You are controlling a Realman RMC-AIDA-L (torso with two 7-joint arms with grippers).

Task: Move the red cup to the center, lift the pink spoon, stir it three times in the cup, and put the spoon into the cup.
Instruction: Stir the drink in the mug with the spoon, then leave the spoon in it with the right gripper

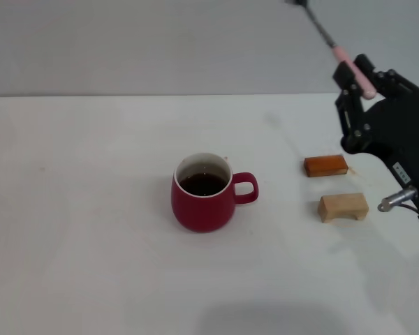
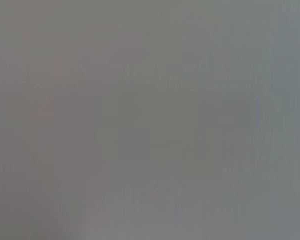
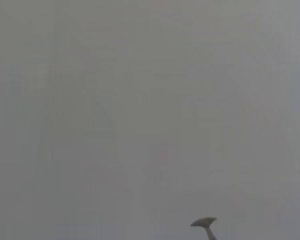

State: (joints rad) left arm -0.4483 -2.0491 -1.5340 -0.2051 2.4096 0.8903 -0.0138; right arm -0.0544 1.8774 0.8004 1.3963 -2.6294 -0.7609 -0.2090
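While the cup (image 1: 204,192) stands near the middle of the table (image 1: 91,209), dark liquid inside and handle toward the robot's right, the spoon (image 1: 335,45) is aloft at far right — bowl end raised up and away, pink handle clamped in the jaws of the right gripper (image 1: 359,80). The wrist view shows only the spoon's bowl against blank background. Two blocks, orange-brown (image 1: 326,165) and tan (image 1: 343,207), lie between gripper and cup. The left gripper is not in view. Step in hand, judged: lift done, stirring pending. Next move — swing the spoon leftward, tip the bowl down, lower it inside the rim without nudging the cup.
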